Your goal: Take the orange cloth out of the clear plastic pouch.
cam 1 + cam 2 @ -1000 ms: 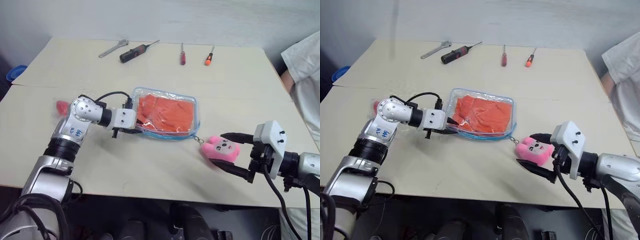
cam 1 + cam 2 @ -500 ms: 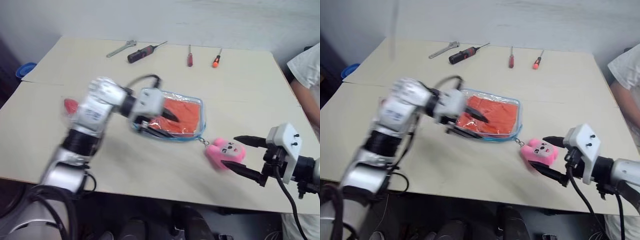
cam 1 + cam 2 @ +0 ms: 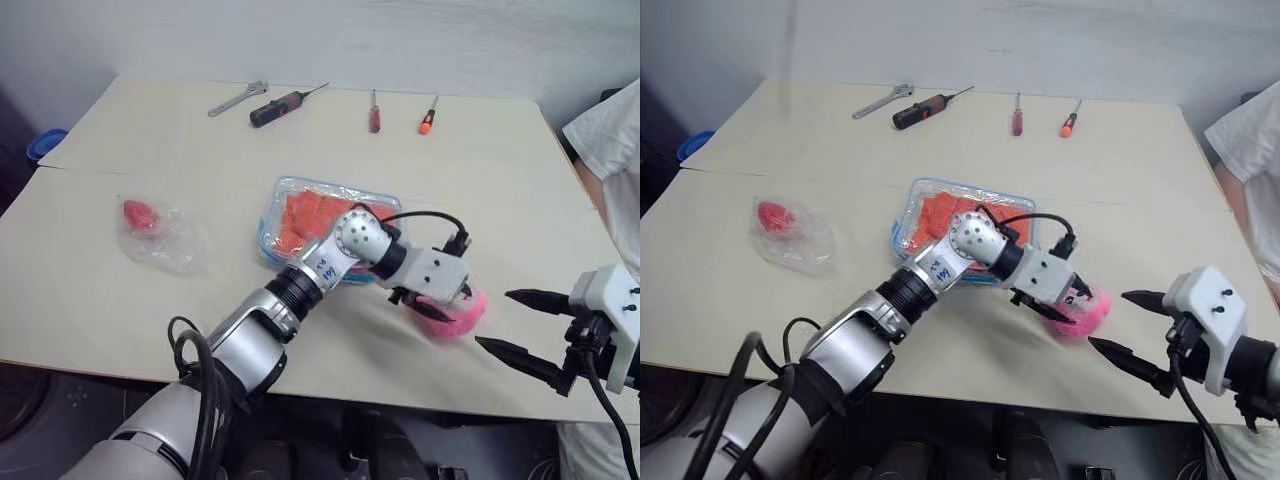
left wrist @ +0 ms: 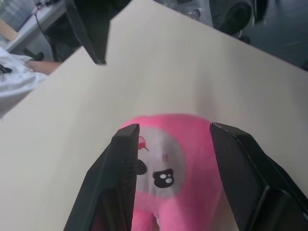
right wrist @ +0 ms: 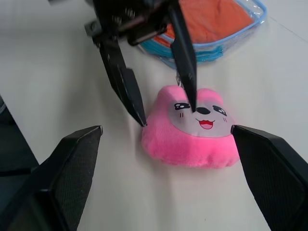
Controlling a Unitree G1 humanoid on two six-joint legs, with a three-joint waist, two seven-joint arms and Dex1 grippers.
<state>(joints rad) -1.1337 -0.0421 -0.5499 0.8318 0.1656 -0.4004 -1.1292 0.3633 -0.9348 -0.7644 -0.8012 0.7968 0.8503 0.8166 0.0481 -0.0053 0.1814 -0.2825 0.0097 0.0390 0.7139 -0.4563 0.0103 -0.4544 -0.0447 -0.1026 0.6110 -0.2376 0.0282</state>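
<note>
The clear plastic pouch [image 3: 272, 218] with blue trim lies mid-table, and the folded orange cloth [image 3: 303, 212] is inside it. My left arm reaches across the pouch's near right corner and hides that part. Its pink plush bunny charm [image 5: 192, 134] lies on the table to the right of the pouch. My left gripper [image 3: 440, 308] hangs open over the bunny; one fingertip is down beside it and the other is over its face. My right gripper [image 3: 493, 319] stands open just right of the bunny, not touching it, with nothing between its fingers.
A crinkled clear bag with a red thing [image 3: 155, 232] lies at the left. A wrench [image 3: 232, 97], a black-handled screwdriver [image 3: 280, 103], a red screwdriver [image 3: 373, 112] and an orange one [image 3: 427, 115] line the far edge. A person in white [image 3: 610, 140] stands at the right.
My left arm has swung from the pouch's left end, right across it, to the bunny. My right gripper has drawn back to the right, off the bunny. The view shifted slightly.
</note>
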